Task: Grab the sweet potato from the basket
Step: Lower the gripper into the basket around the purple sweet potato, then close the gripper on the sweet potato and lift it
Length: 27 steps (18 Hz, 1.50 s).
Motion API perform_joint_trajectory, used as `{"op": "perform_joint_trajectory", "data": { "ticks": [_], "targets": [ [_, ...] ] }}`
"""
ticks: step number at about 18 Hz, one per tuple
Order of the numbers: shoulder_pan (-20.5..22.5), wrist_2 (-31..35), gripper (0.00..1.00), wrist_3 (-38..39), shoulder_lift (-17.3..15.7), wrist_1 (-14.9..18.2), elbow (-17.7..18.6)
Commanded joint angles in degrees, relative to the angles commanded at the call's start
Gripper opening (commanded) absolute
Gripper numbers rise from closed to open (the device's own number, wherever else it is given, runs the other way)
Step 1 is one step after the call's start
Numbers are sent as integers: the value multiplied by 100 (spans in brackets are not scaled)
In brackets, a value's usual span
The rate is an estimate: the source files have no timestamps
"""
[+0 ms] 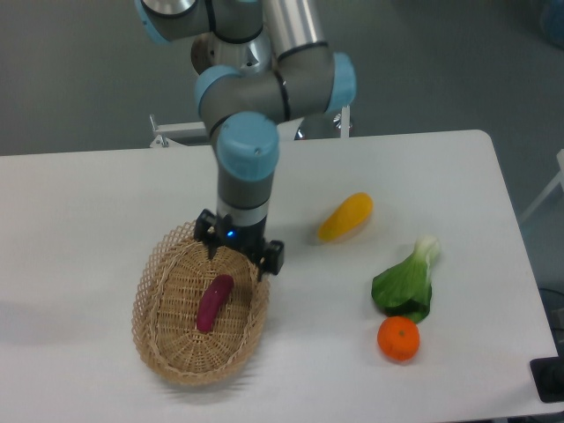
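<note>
Camera view from above and in front shows the table (106,194) running nearly the full width, its right edge slanting down past the greens and its near edge just in front of the basket (160,344). Bare tabletop lies to the left of the basket, on the far side, and in the middle between basket and squash.

Inside the basket, which sits near the front left, the potato (214,302) lies alone on the woven floor, roughly in the middle, tilted with its upper end pointing far-right. It touches nothing but the weave.

Over the basket's far-right rim hangs the gripper (241,249), its fingers spread apart and holding nothing; one finger is over the far rim, the other over the right rim. Its tips are just beyond the potato's upper end, not touching it.

Right of the basket, well apart, lie a squash (345,217), the greens (405,284), and an orange (398,339) just in front of the greens.
</note>
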<state>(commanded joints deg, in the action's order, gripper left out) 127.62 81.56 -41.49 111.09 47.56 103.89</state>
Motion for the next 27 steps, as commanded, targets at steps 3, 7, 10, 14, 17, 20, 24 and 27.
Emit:
{"op": "perform_joint_trajectory", "data": {
  "ticks": [3,7,10,14,17,20,24,27],
  "targets": [
    [-141,35,100,9,150,-63,9],
    [-238,79,100,150,264,-71,44],
    [-255,280,100,150,396,-89,44],
    [-273,369,100,150,484,-98,35],
    [-273,430,100,158,484,-211,35],
    [-282,721,51,167,467,-361,44],
    [-282,730,27,159,432,-379,44],
    [-282,730,19,150,405,-405,35]
  ]
}}
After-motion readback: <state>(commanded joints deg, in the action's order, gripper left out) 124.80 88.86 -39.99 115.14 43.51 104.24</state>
